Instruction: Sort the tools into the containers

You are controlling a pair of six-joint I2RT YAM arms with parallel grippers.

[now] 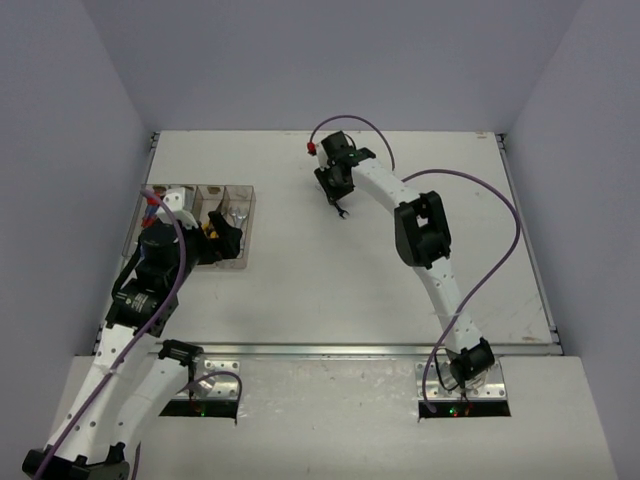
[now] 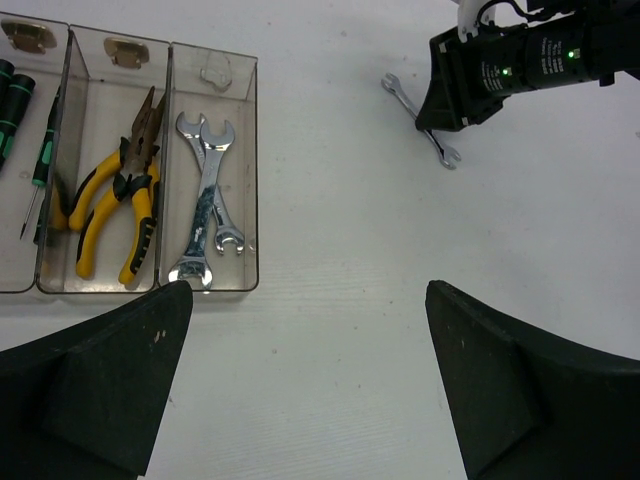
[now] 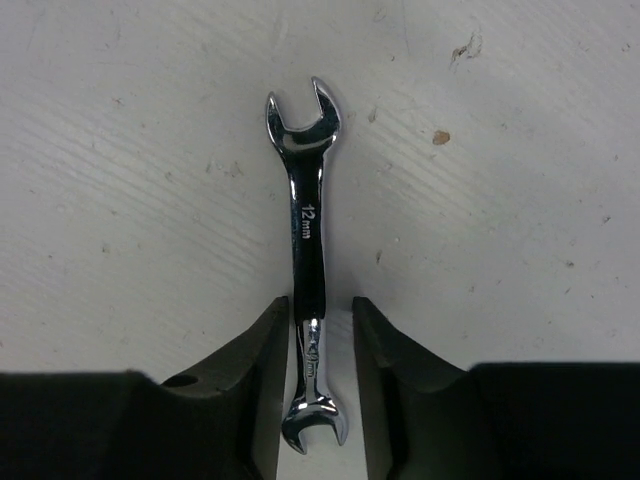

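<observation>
A silver open-end wrench (image 3: 308, 230) marked 12 mm lies flat on the white table (image 3: 520, 200). My right gripper (image 3: 320, 310) straddles its lower shaft, jaws narrowed with thin gaps left on both sides. From above, the wrench (image 1: 343, 212) pokes out under the right gripper (image 1: 338, 200). The clear containers (image 2: 253, 180) hold two wrenches (image 2: 205, 200), yellow-handled pliers (image 2: 120, 195) and green-black screwdrivers (image 2: 40, 170). My left gripper (image 2: 308, 292) hangs wide open and empty above the right part of the bins. In the left wrist view the loose wrench (image 2: 440, 150) is partly hidden by the right gripper.
The row of bins (image 1: 250, 228) sits at the table's left side, with the left arm (image 1: 155, 270) over its near end. Purple cables (image 1: 500, 250) loop off the right arm. Grey walls enclose the table on three sides.
</observation>
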